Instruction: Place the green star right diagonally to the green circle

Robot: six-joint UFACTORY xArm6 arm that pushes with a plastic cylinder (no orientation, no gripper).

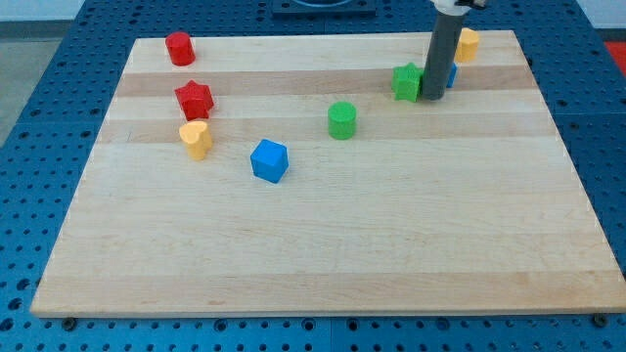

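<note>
The green star (406, 82) lies near the view's top right on the wooden board (323, 244). The green circle (341, 120) stands below and to the left of it, a short gap away. My tip (431, 98) is the lower end of the dark rod, right against the green star's right side. A blue block (450, 75) is mostly hidden behind the rod.
A yellow block (469, 44) sits at the top right behind the rod. A red cylinder (179, 48), a red star (194, 98) and a yellow heart (196, 139) stand at the left. A blue cube (269, 160) lies left of centre.
</note>
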